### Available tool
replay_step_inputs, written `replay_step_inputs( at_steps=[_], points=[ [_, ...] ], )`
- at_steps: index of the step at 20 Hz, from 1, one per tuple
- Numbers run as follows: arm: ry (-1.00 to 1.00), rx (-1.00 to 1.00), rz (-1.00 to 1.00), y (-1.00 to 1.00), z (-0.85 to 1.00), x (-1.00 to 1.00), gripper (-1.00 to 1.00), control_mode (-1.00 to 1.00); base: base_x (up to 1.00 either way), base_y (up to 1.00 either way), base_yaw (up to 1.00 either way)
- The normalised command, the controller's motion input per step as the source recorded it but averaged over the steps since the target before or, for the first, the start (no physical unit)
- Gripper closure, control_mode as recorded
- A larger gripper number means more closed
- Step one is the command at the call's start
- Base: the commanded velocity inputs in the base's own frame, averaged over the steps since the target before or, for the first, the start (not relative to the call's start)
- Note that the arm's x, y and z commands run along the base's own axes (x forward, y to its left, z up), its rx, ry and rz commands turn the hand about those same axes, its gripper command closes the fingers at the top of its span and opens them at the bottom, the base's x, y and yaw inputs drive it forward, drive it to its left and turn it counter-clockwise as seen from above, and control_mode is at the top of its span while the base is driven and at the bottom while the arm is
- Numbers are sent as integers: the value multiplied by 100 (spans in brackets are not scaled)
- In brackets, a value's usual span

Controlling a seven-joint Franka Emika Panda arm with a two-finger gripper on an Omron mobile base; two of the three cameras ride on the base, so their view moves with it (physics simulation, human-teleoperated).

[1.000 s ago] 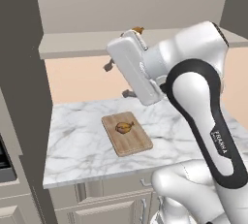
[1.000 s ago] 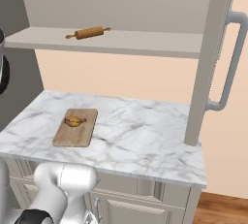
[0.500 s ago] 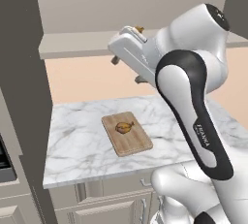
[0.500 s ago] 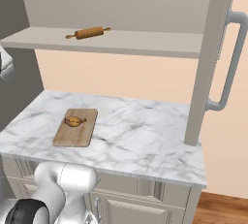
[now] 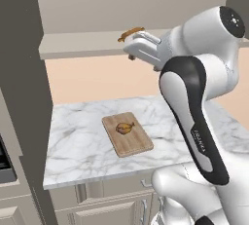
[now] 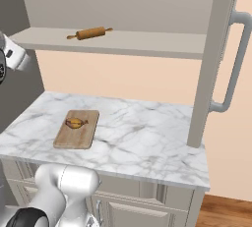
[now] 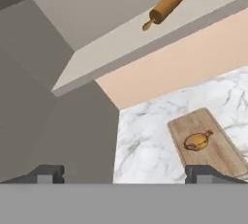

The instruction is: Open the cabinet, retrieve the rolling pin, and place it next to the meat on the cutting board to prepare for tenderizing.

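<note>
Rolling pin (image 6: 90,33) lies on the open cabinet (image 6: 147,42) shelf above the marble counter (image 6: 142,142); tool (image 7: 125,172) gapes wide, empty.

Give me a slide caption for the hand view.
Open tool faces rolling pin on cabinet shelf, meat on cutting board below.

Flat, even rendered light with no glare or blur. The meat (image 6: 75,123) casts almost no shadow; the cabinet (image 5: 22,97) side at nine o'clock sits darkest. Edges stay sharp, undistorted.
</note>
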Motion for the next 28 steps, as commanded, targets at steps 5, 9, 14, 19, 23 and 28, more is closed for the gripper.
replay_step_inputs(
  at_steps=[5,9,14,19,23,28],
  points=[
    [-17,-13,-9,-45,0,27,-100,-100,0,0,0],
    [-11,-10,-17,-32,9,27,-100,-100,0,0,0],
    [-10,-8,-21,-17,22,26,-100,-100,0,0,0],
    [-1,-7,-12,-3,9,26,-100,-100,0,0,0],
    [3,-3,-3,0,-1,30,-100,-100,0,0,0],
    [5,0,-5,0,0,40,-100,-100,0,0,0]
  ],
)
